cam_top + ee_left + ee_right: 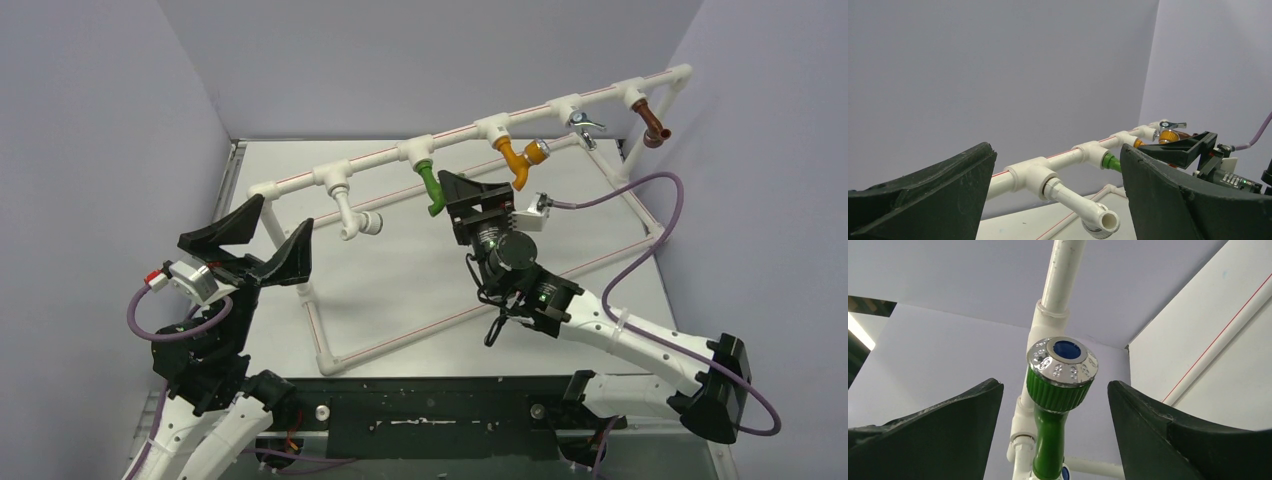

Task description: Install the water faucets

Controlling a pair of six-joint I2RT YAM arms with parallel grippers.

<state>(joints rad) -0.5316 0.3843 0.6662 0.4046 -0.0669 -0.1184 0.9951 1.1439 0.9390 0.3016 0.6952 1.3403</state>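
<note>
White red-striped pipe frame [460,134] spans the scene, the left gripper [268,238] gaping wide and empty near its left end, the right gripper [1053,385] parted around, not touching, the green faucet [1062,392] hanging from a middle tee.

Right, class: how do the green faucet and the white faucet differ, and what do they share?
The green faucet is green with a chrome, blue-centred tip; the white faucet is white with the same kind of tip. The green faucet sits between the right pincer's open fingers; the white faucet stands free. Both hang from the pipe frame.
</note>
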